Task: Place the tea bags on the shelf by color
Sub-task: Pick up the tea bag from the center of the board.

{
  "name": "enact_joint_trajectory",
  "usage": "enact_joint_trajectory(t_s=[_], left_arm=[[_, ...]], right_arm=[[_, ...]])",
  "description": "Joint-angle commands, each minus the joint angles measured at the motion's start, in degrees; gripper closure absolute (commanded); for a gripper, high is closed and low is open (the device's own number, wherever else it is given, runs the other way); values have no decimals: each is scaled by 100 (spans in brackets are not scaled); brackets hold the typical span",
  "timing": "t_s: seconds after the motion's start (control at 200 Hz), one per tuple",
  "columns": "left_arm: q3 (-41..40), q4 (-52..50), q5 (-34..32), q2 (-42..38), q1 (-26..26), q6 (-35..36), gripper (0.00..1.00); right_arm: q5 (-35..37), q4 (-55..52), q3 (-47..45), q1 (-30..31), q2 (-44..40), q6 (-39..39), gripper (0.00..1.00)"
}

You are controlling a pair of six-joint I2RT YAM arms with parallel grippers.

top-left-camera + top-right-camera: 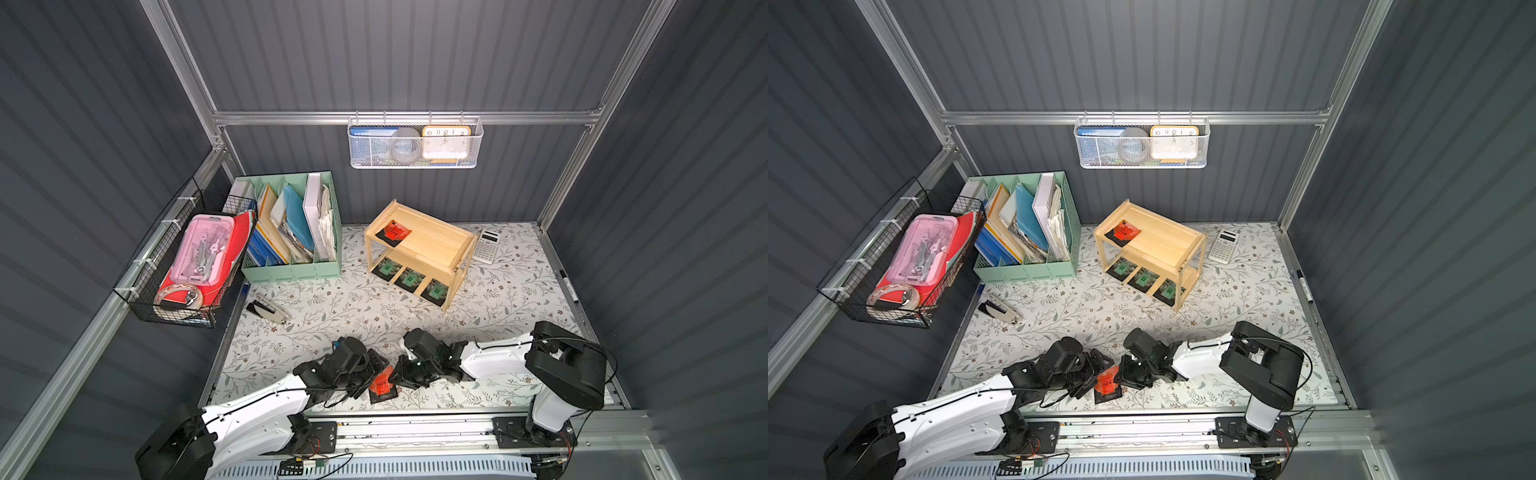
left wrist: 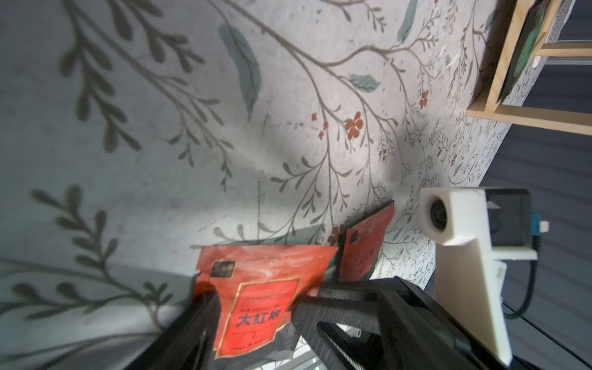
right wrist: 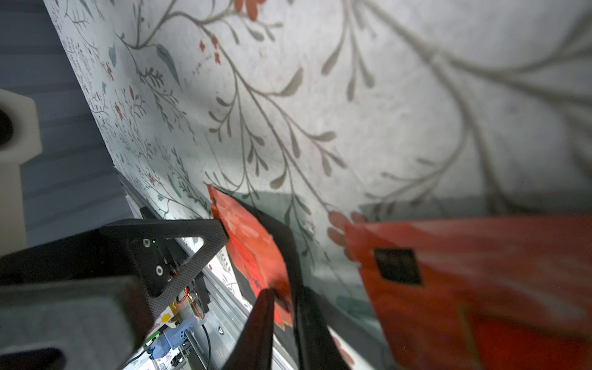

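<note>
A red tea bag hangs tilted just above the table's front edge, between both grippers. My left gripper grips it across its width, one edge crumpled against a finger. My right gripper is shut on its side edge. A second red tea bag lies close by, large in the right wrist view and hidden in both top views. The wooden shelf stands at the back with one red tea bag on its top tier. Three green tea bags lie in a row on its bottom tier.
A mint-green file organizer stands left of the shelf, a calculator to its right. A stapler lies at the table's left, a marker along the right edge. A black wire basket and a white mesh basket hang on the walls.
</note>
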Motion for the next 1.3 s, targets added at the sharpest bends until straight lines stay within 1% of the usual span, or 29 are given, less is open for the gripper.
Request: enact_joint_trajectory(t_s=[0.0, 0.105, 0.25, 0.33, 0.455, 0.555, 0.615, 0.76, 0.86, 0.935, 0.945, 0.985, 1.09, 1.1, 1.146, 1.296], left_arm=[[-121, -76, 5, 16, -6, -44, 17], [-140, -84, 5, -9, -3, -56, 17], [-133, -127, -25, -56, -3, -60, 18], [-97, -241, -94, -120, -8, -62, 14], [36, -602, -333, -407, -7, -60, 1], [166, -622, -452, -742, -8, -60, 0], [266, -847, -630, -952, -2, -102, 0], [620, -1672, -1026, -1326, -2, -105, 0], [826, -2067, -1244, -1478, 1, -120, 0], [945, -2216, -1387, -1578, -4, -158, 0], [963, -2236, -1404, -1592, 0, -154, 0], [1013, -2299, -1475, -1638, -2, -167, 0], [1123, -2407, -1618, -1713, -3, -178, 0], [1137, -2425, -1626, -1718, -4, -175, 0], [1180, -2455, -1669, -1736, -3, -172, 0], [1256, -2475, -1763, -1732, -7, -169, 0]], right_arm=[[-23, 3, -85, -24, 83, -29, 84], [-7, -2, -94, -29, 63, -27, 88], [-6, 16, -112, -33, -15, -65, 100], [-6, 21, -120, -33, -78, -109, 100], [11, 5, -147, -37, -216, -150, 100], [42, -77, -172, -33, -406, -183, 100], [89, -172, -180, -37, -572, -208, 100], [312, -558, -178, -35, -1123, -312, 100], [522, -893, -169, -33, -1591, -334, 100], [627, -1153, -173, -42, -1940, -324, 100], [796, -1187, -171, -42, -2006, -324, 100], [960, -1332, -160, -42, -2223, -321, 100], [1188, -1768, -82, -89, -2722, -318, 100], [1207, -1817, -65, -93, -2911, -317, 100], [1320, -2035, 8, -118, -3160, -316, 100], [1804, -2596, 240, -182, -3893, -324, 100]])
